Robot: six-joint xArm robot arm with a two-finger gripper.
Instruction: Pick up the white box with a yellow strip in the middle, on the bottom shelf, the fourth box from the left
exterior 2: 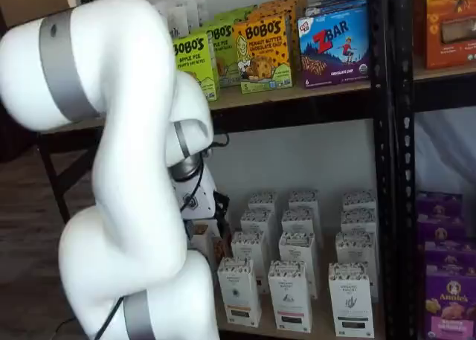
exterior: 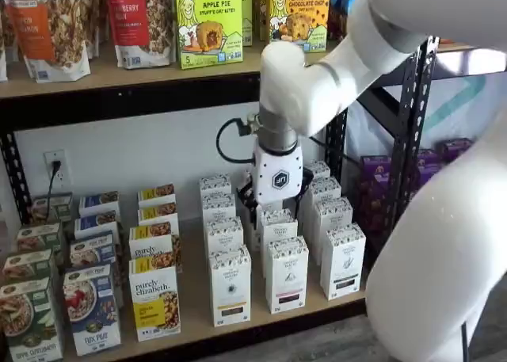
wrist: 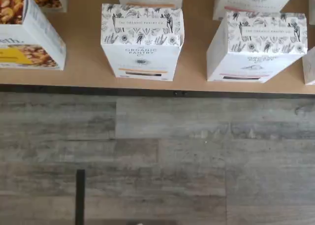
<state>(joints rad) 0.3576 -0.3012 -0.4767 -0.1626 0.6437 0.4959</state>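
The white box (wrist: pixel 141 40) stands at the front of the bottom shelf (wrist: pixel 83 75), with a speckled top and a thin yellow-orange strip low on its front. It also shows in both shelf views (exterior: pixel 230 287) (exterior 2: pixel 238 292), first of the white cartons in the front row. My gripper (exterior: pixel 276 207) hangs above and behind that row, its white body over the middle rows of cartons. Its fingers are among the cartons, and they are open. In a shelf view the arm hides most of the gripper (exterior 2: pixel 199 200). It holds nothing that I can see.
A purely elizabeth box (wrist: pixel 29 43) stands left of the white box, and a like white carton (wrist: pixel 256 45) stands to its right. More white cartons stand in rows behind (exterior: pixel 287 275). Bobo's boxes (exterior: pixel 207 21) stand on the upper shelf. A black rack upright (exterior: pixel 416 116) stands at the right.
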